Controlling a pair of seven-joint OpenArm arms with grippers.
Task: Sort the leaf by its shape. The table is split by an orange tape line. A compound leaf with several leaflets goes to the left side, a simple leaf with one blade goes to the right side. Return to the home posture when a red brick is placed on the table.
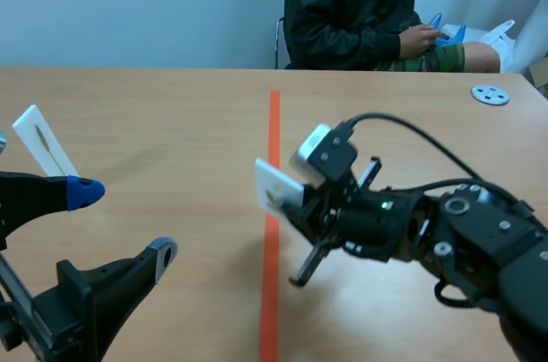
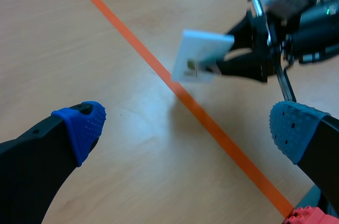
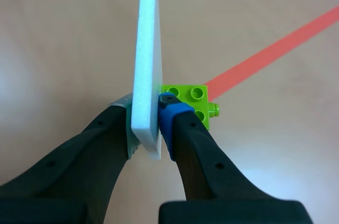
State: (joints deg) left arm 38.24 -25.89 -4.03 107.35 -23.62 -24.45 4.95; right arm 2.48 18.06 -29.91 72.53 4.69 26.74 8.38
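– So, where's the leaf card?
– Pinched in right hand, off the surface, its edge over the tape line. Left hand gapes wide, holding nothing, well apart.

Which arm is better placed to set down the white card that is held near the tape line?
Right. The right gripper is shut on the white card, raised near the orange tape line. The left gripper is open, empty and apart from it.
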